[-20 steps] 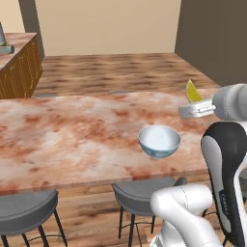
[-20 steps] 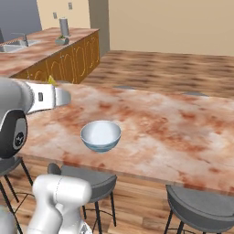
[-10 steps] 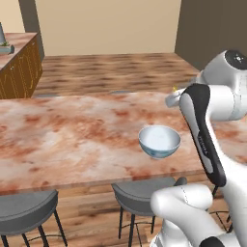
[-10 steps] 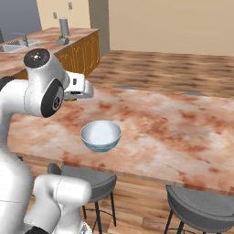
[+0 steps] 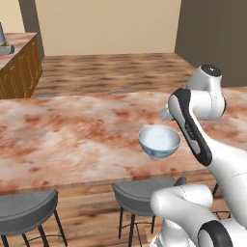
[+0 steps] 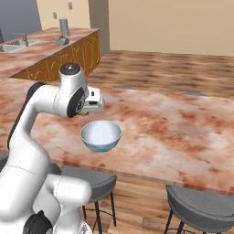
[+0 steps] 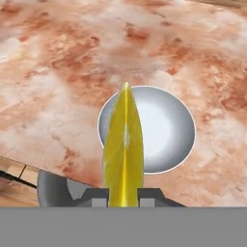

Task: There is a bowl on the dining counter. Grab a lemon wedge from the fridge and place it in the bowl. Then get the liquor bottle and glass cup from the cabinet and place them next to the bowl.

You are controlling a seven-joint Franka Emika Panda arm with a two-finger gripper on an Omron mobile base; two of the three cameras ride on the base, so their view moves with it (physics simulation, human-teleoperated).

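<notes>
End effector (image 7: 123, 195) clamped on the lemon wedge (image 7: 123, 149), poised above the bowl (image 7: 164, 130) near the desk's (image 5: 72, 135) front edge. Release pending; bottle and glass not yet fetched.

A home kitchen with a dining bar: a long marble-topped bench (image 5: 72, 140) with grey round stools (image 6: 201, 210) tucked under its edge, wood plank flooring (image 5: 106, 72), and wooden cabinets (image 6: 59, 64) carrying a sink (image 6: 11, 45) along the far wall.
</notes>
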